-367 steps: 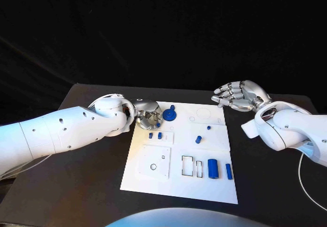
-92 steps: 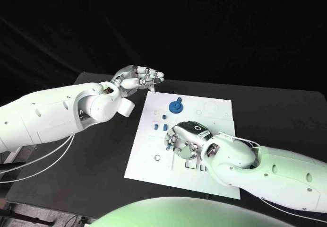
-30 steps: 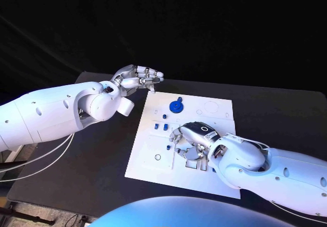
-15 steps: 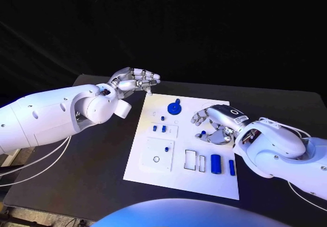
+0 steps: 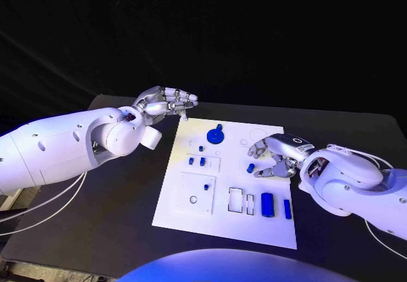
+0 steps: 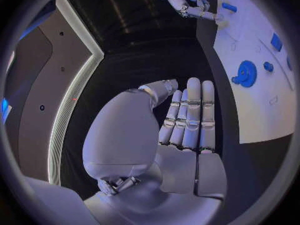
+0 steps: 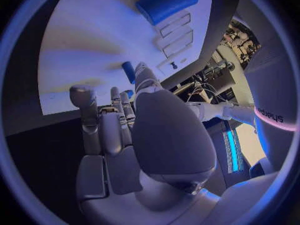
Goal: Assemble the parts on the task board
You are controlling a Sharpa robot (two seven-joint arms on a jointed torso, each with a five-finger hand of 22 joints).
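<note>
The white task board [image 5: 222, 220] lies mid-table. On it are a blue gear [image 5: 215, 136], four small pegs [image 5: 196, 161], a small blue piece [image 5: 206, 187] in the square plate, a blue cylinder [image 5: 268, 204] and a thin blue bar [image 5: 287, 208]. My right hand [image 5: 276, 156] hovers over the board's right side, fingers loosely curved and holding nothing, beside a blue peg [image 5: 251, 168]. The right wrist view shows that peg [image 7: 128, 71] just past the fingertips, and the cylinder [image 7: 167, 2]. My left hand [image 5: 166, 101] hangs curled and empty above the far left, off the board.
Two rectangular slots [image 5: 241, 201] sit left of the cylinder. In the left wrist view the gear [image 6: 245, 74] stands on the board [image 6: 250, 110], with my right hand [image 6: 190, 2] beyond it. Bare black table [image 5: 110, 205] surrounds the board.
My right hand has risen from the board's near-left area and moved to its right side. A small blue piece now shows in the square plate where it was. The left hand has risen and moved off the board.
</note>
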